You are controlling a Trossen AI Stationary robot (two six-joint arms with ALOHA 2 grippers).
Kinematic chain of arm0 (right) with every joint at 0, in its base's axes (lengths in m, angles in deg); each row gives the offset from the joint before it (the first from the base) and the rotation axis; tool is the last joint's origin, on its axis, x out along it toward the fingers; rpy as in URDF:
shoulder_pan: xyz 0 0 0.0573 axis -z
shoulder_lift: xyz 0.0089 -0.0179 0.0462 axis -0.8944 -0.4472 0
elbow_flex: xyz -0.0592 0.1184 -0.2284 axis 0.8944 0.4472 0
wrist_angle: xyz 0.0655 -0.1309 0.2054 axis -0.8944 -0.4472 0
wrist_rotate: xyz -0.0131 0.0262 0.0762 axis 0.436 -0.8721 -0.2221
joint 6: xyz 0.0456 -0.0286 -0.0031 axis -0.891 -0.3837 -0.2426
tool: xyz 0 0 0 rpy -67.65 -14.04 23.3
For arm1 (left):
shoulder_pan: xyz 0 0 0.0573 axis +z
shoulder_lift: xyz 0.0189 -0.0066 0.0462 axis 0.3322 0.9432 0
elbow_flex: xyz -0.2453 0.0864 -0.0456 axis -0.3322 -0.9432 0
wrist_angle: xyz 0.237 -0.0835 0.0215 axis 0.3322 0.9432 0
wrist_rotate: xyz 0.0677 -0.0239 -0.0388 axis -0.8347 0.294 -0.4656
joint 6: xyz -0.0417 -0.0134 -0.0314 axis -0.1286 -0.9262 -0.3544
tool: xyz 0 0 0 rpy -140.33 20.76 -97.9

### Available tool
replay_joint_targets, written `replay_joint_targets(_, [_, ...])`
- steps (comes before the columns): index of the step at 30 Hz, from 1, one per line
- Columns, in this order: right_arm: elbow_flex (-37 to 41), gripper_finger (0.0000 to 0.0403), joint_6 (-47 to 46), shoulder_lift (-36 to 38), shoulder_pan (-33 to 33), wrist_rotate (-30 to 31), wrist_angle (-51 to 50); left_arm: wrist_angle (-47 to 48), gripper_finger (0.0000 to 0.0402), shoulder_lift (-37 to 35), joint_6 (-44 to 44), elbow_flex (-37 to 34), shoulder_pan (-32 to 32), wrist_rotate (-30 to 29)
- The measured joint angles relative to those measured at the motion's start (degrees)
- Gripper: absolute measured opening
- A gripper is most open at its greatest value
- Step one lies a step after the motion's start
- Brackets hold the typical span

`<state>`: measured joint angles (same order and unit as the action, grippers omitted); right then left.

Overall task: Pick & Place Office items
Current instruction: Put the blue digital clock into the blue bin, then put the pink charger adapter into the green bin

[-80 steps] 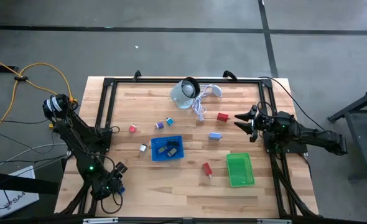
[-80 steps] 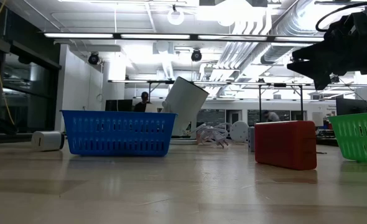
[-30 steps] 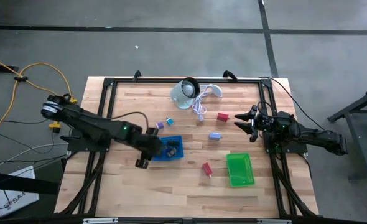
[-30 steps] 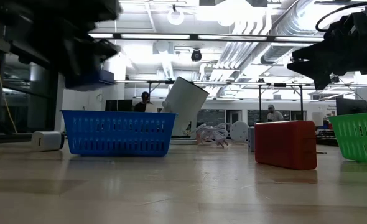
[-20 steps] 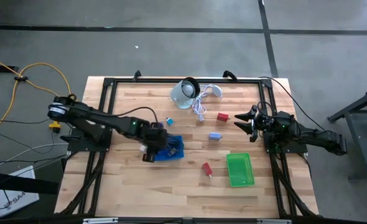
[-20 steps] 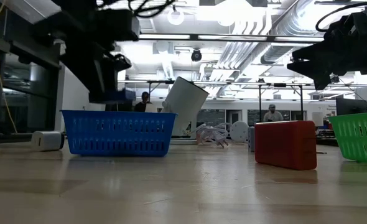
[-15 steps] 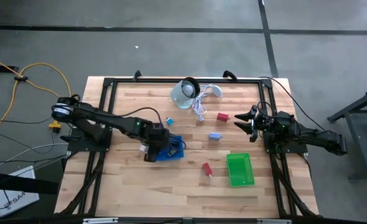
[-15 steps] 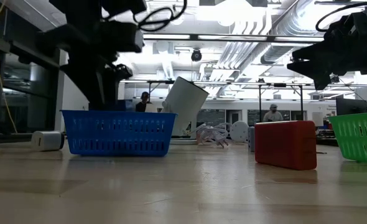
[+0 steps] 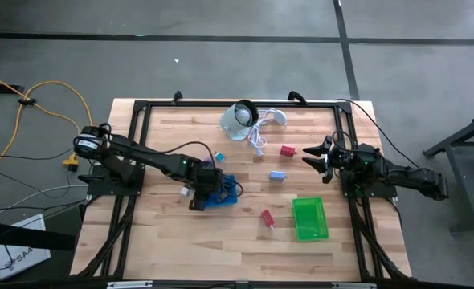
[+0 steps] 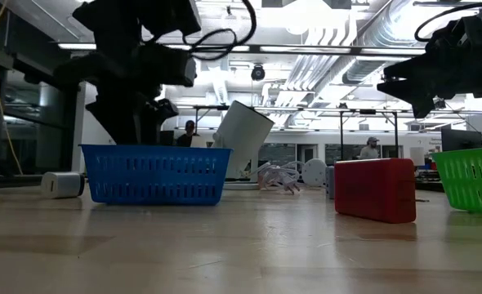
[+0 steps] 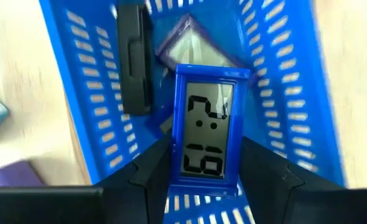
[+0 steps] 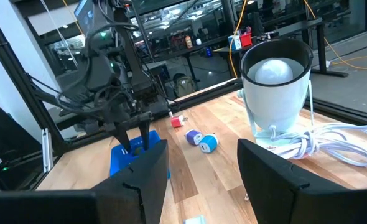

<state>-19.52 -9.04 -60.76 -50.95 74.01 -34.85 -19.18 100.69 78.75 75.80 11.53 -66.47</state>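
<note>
My left gripper (image 9: 206,185) hangs over the blue mesh basket (image 9: 223,193), shut on a small blue-framed display piece (image 11: 205,127). In the left wrist view a black rectangle (image 11: 135,59) and a purple-framed piece (image 11: 186,45) lie on the basket's floor. On the bare wood lie a red block (image 9: 287,150), a pale blue block (image 9: 278,176), another red block (image 9: 267,217) and a blue bit (image 9: 219,156). My right gripper (image 9: 313,156) waits open at the table's right edge. My left gripper pinches the display piece by its two long side edges (image 11: 177,167), near the end closest to the wrist, between the two fingers. The fingers slant steeply down from above and lie along the piece. It hangs screen up inside the basket's opening; I cannot tell whether it touches the floor.
A green mesh basket (image 9: 309,218) stands at the near right. A white round device (image 9: 239,119) with its white cable (image 9: 259,141) lies at the far edge. A black frame rail (image 9: 136,152) runs along the table's sides.
My left gripper has gone toward the table's right edge, carrying the blue display piece. It was by the table's left edge and now sits low in the basket's opening, the piece sunk behind the basket's wall in the low view.
</note>
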Motion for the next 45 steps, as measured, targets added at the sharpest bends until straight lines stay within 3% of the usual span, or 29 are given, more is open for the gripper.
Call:
replay_joint_targets(13, [0.01,0.0179,0.00,-0.27,0.00,0.00,-0.04,0.07,0.0159,0.21,-1.31,0.00,0.55,0.68])
replay_joint_targets(24, [0.00,0.0179,-0.01,-0.27,0.00,-0.02,-0.04,0.06,0.0200,0.21,-1.16,0.00,0.55,0.59])
replay_joint_targets(45, [0.00,0.0179,0.00,-0.27,0.00,-0.02,-0.04,-0.84,0.0203,-0.65,0.34,0.66,0.29,0.34])
